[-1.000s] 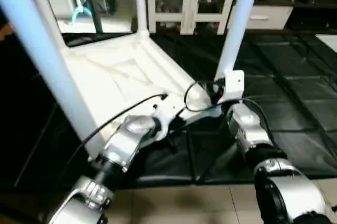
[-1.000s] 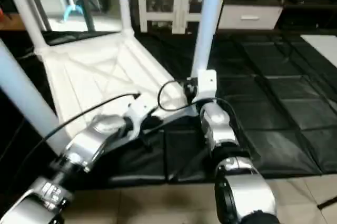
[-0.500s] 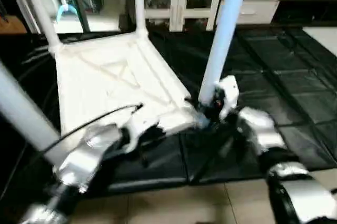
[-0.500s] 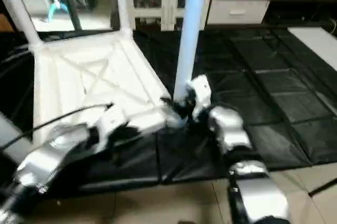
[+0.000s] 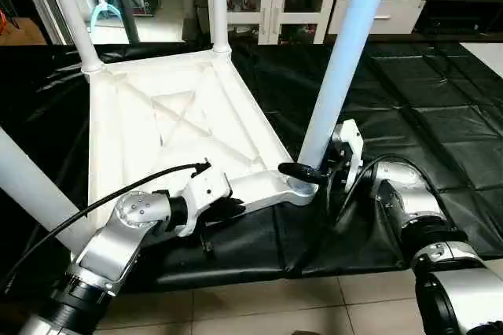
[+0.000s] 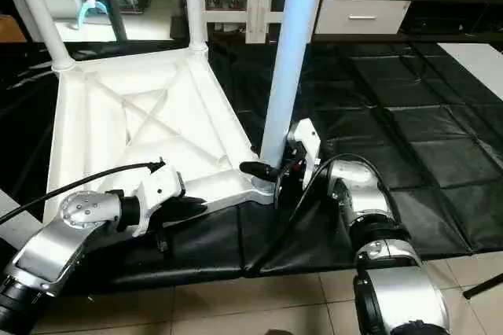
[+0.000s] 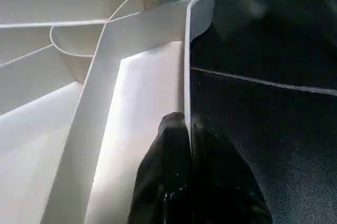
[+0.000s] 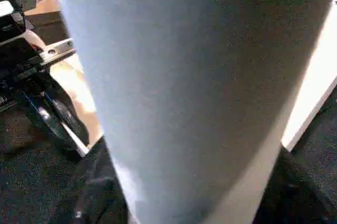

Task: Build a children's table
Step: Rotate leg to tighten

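Down at lower centre, the upturned top [image 5: 157,127] lies on the black mat [image 5: 440,115]; left pincer [image 7: 188,129] is clenched on its rim, right pincer [image 5: 313,175] straddles the near leg [image 5: 342,68], grip uncertain. Next, I'd guess: seat it firmly in its socket.

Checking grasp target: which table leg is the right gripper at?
The near-right leg, standing in the corner socket nearest the right gripper; its jaws straddle the base. The other legs stand apart.

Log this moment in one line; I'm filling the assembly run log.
table top: upside down on black mat | left end effector: shut on top's rim | right end effector: around near-right leg, by socket
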Robot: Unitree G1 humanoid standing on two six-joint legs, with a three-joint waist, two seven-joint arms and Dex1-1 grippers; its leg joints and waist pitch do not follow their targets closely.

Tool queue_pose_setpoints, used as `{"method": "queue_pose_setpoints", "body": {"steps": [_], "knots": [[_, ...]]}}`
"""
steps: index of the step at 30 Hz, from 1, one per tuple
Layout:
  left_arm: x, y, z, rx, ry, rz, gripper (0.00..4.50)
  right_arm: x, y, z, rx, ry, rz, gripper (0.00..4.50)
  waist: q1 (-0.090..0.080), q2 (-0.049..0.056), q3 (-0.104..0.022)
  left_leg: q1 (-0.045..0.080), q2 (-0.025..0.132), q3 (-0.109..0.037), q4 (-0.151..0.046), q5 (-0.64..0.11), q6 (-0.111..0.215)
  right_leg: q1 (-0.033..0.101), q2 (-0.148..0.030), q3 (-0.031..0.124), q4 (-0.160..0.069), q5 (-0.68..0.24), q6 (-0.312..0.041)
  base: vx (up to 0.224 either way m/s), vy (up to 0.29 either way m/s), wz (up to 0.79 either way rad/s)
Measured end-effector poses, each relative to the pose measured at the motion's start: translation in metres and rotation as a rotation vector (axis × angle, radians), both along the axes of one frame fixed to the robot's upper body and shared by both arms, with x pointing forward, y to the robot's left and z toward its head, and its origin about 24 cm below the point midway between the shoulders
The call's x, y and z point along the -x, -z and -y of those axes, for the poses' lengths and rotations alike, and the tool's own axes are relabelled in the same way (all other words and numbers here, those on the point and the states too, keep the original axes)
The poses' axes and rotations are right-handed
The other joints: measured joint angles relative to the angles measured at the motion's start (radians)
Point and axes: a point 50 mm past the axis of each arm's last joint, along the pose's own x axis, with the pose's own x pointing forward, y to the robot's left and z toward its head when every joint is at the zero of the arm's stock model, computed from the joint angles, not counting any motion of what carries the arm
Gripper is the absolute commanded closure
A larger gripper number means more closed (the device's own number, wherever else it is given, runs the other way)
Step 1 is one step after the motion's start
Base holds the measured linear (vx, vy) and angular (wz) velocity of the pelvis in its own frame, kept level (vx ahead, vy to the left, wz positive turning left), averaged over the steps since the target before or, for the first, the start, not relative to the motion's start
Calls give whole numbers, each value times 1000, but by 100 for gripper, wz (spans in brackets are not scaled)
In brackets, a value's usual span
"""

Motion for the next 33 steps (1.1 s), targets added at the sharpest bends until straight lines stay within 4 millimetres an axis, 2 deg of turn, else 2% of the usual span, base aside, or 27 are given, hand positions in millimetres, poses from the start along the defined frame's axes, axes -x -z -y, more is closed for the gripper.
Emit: {"method": "queue_pose_setpoints", "body": {"steps": [1, 5, 11, 14, 15, 17, 20, 27, 28, 30, 33], "knots": [[0, 0, 0, -1, -4, -1, 450, 0, 0, 0, 4, 5, 2, 247, 0, 0, 0, 0, 0, 0, 0, 0, 0, 0, 0, 0, 0, 0, 0, 0, 0, 0], [-2, 1, 1, -5, -30, 5, 450, -3, 1, -4, 14, 56, 16, 255, -2, -1, 0, 1, 0, 0, 1, -2, -4, 1, 0, 1, 3, 0, 0, 0, 0, 0], [-12, 3, 12, -18, -103, 16, 450, -11, 6, -12, 19, 276, 23, 260, -6, -3, 1, 4, 1, 0, 1, -2, -7, 5, 1, 0, 6, 1, -2, 0, 0, 0], [-23, 5, 27, -19, -159, -1, 450, -17, 10, -14, 27, 453, 14, 261, -2, -4, 0, 8, 0, 0, 1, -2, -8, 9, 0, 0, 5, 1, -2, 0, 0, 0], [-32, 6, 40, -8, -200, -21, 450, -22, 12, -15, 25, 583, 2, 262, 1, -5, 1, 13, -1, -1, 1, -1, -8, 11, 0, 1, 4, -1, 2, 0, 0, 0], [-45, 6, 65, -1, -266, -54, 450, -31, 12, -18, 31, 814, -33, 262, 12, -6, 2, 12, -2, 1, 0, -1, -9, 11, -2, 2, 3, -1, 3, 0, 0, 0], [-50, 7, 83, 7, -285, -83, 450, -32, 15, -16, 37, 968, -52, 262, 24, -5, 1, 15, -2, 0, 1, -1, -8, 18, -2, 2, 1, -2, 4, 0, 0, 0], [-51, 8, 83, -15, -264, -53, 450, -31, 16, -16, 16, 982, -53, 262, 21, -3, -1, 15, -2, -2, -2, -2, -8, 24, -2, 0, -11, -2, 5, 0, 0, 0], [-50, 8, 82, -15, -261, -48, 450, -30, 16, -16, 11, 976, -50, 227, 21, -3, -1, 14, -2, -2, -2, -2, -8, 24, -2, -1, -11, -2, 5, 0, 0, 0], [-46, 10, 72, -12, -235, -16, 450, -28, 16, -17, -20, 895, -32, 227, 13, -3, -2, 13, -2, -2, -3, -2, -8, 23, -1, -1, -11, -1, 5, 0, 0, 0], [-44, 9, 63, -15, -214, 11, 450, -24, 16, -17, -59, 819, -23, 186, 1, -1, -2, 9, -1, -2, -4, -2, -8, 23, -1, -1, -11, 2, 0, 0, 0, 0]]}}
